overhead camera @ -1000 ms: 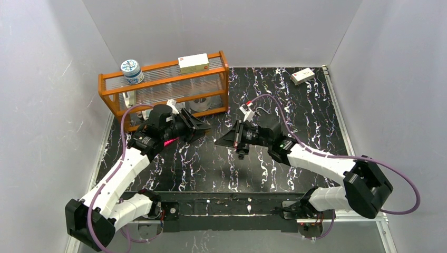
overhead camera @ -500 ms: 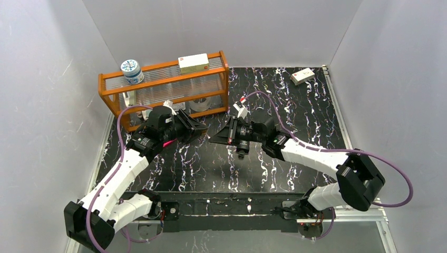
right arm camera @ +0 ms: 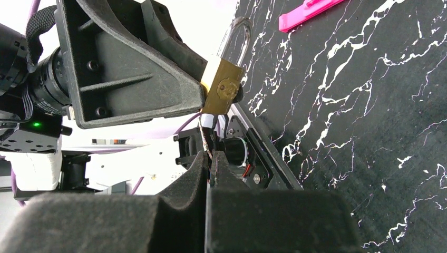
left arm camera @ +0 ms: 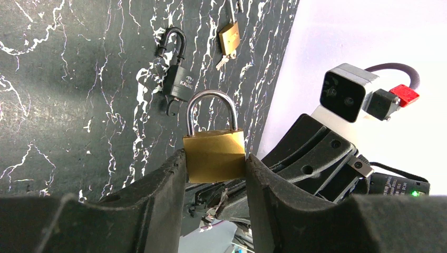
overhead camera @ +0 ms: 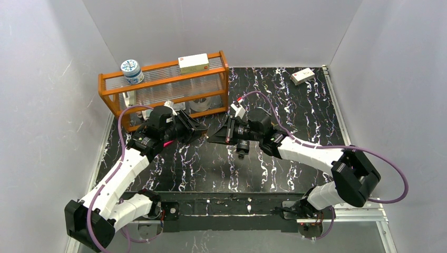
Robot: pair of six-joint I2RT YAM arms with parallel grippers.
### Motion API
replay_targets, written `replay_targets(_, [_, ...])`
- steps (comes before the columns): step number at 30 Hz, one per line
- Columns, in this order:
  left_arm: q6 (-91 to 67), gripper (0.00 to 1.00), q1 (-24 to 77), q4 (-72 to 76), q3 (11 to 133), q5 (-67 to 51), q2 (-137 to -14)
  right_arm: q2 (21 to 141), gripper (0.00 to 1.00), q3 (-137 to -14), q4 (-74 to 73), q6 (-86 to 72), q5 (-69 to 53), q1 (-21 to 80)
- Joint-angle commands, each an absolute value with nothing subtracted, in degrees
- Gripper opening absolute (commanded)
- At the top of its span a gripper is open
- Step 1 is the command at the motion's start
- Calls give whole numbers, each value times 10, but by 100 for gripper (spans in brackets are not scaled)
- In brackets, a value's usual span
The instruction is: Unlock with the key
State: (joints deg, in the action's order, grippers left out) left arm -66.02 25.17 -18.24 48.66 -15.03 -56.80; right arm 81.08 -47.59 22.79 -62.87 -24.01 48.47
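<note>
My left gripper point(left arm camera: 214, 158) is shut on a brass padlock point(left arm camera: 214, 155), gripping its body by the sides with the silver shackle pointing away. In the top view it point(overhead camera: 203, 129) hovers in front of the orange rack. My right gripper point(right arm camera: 210, 155) has its fingers pressed together on a thin key point(right arm camera: 209, 125), whose tip sits just under the padlock point(right arm camera: 224, 87). The key is mostly hidden by the pads. In the top view the right gripper point(overhead camera: 212, 139) meets the left one tip to tip.
A black padlock point(left arm camera: 176, 84) and a small brass padlock with a key point(left arm camera: 229, 38) lie on the marbled table. A pink strip point(right arm camera: 308, 11) lies below the left gripper. An orange rack point(overhead camera: 163, 87) with a tin point(overhead camera: 132, 71) and box point(overhead camera: 193, 62) stands back left. A white box point(overhead camera: 302, 76) lies back right.
My right gripper has moved left, closing the gap to the padlock in the left gripper. The left arm has hardly moved.
</note>
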Motion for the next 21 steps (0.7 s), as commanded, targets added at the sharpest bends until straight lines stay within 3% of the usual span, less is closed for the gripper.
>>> replay_targets(1, [-652,0,248,-180,484,-160,-561,816,1,-505,239,-632,-238,487])
replay_targets(21, [-646,0,248,-185,492,-156,-559,821,1,-505,225,-625,-218,486])
